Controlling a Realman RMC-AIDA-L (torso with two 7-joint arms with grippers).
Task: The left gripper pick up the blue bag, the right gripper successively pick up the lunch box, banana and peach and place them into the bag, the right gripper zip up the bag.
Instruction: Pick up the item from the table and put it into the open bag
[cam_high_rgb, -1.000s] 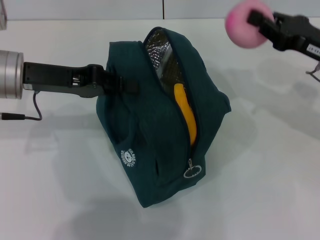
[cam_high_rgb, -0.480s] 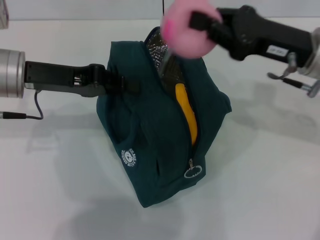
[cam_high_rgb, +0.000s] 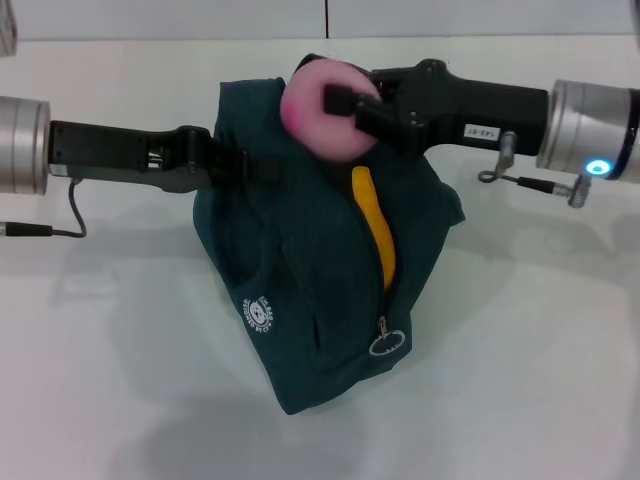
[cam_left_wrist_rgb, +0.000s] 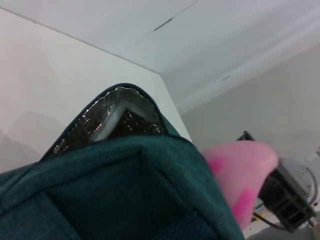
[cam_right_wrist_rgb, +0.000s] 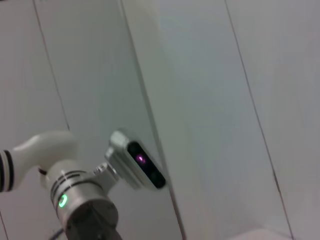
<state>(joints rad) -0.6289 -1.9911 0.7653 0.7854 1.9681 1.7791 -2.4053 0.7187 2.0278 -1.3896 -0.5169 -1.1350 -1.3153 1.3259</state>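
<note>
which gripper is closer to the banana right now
Right. The right gripper, holding the peach, hovers just above the banana; the left gripper clamps the blue bag farther off.

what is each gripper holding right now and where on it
The right gripper is shut on the peach, fingers across its sides, above the blue bag. The left gripper pinches the bag's upper left side.

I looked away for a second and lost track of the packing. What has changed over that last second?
The right gripper, still shut on the peach, swept in from the robot's far right at the same height until the peach sits at the blue bag's open top. Nothing was released. The left gripper kept its hold on the bag's side, the bag did not shift, and the banana still shows through the unzipped opening.
</note>
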